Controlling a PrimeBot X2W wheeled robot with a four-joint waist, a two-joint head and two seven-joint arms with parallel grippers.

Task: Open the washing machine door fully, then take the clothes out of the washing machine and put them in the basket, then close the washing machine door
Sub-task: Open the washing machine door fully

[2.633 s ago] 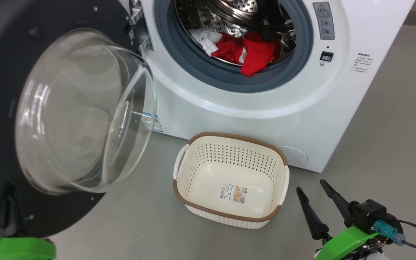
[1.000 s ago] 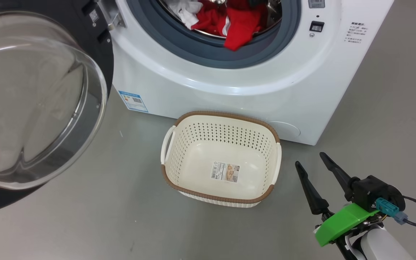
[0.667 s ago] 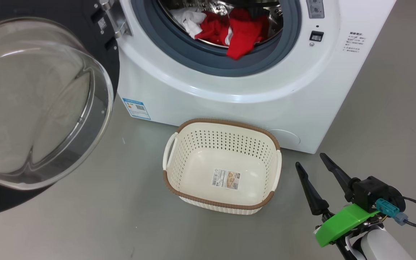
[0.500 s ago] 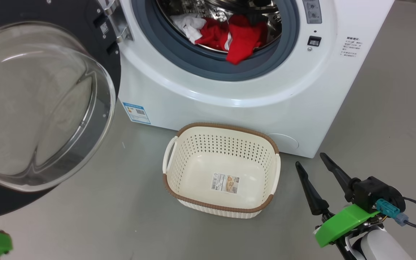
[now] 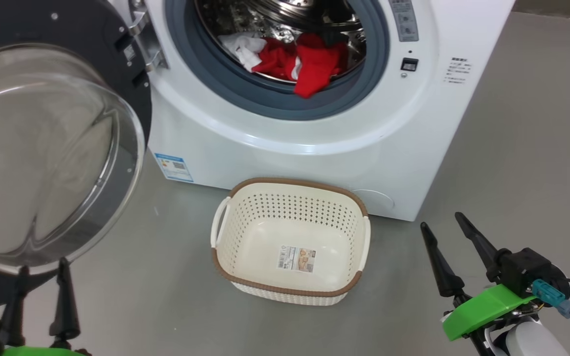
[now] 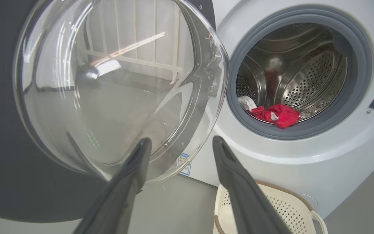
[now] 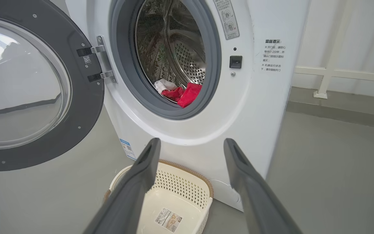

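Low at the floor's (image 5: 512,148) near edge, left gripper (image 5: 42,264) points up just below the door (image 5: 52,148), fingers spread, holding nothing; right gripper (image 5: 440,220) also wide and empty, right of the basket (image 5: 295,184). Floor smooth, grey; door stands wide open left of the white washer (image 5: 290,148). Red and white clothes (image 5: 309,69) lie crumpled at the steel drum's lip; perforated cream basket, brown rim, sits on the floor just before the washer.

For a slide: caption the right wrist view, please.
Open right gripper faces the washing machine: door open, red and white clothes in the drum, empty basket in front.
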